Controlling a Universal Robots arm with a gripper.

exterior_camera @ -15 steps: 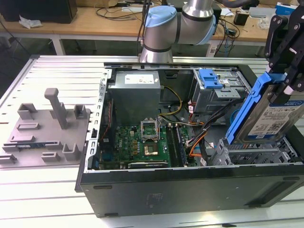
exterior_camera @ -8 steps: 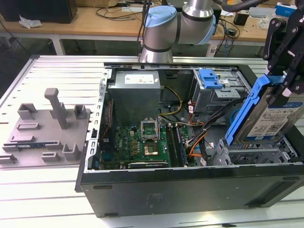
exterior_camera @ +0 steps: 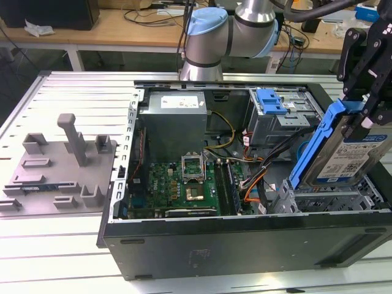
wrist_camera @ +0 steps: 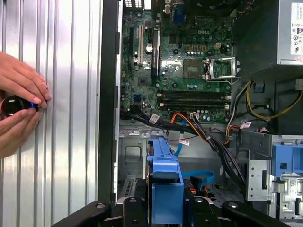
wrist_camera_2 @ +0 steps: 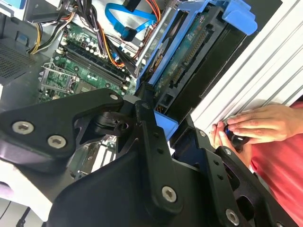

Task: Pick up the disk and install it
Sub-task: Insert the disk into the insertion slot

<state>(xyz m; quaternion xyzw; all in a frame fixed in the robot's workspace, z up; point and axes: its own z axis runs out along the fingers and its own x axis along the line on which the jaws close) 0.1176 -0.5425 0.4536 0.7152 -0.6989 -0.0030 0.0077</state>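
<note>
Currently disk [exterior_camera: 346,160] gripped in hand [exterior_camera: 366,119] over case [exterior_camera: 245,245].

From where I stand, the disk [exterior_camera: 346,160], clamped in the gripper [exterior_camera: 362,116], hangs tilted over the open-topped metal drive cage [exterior_camera: 324,199]. In the exterior view, a tangle of cables [exterior_camera: 260,174] crowds its nine o'clock and the black case wall [exterior_camera: 245,242] bars six o'clock. A person's hands [wrist_camera: 21,87] sit on the ribbed table [wrist_camera: 71,142] just outside that case.
</note>
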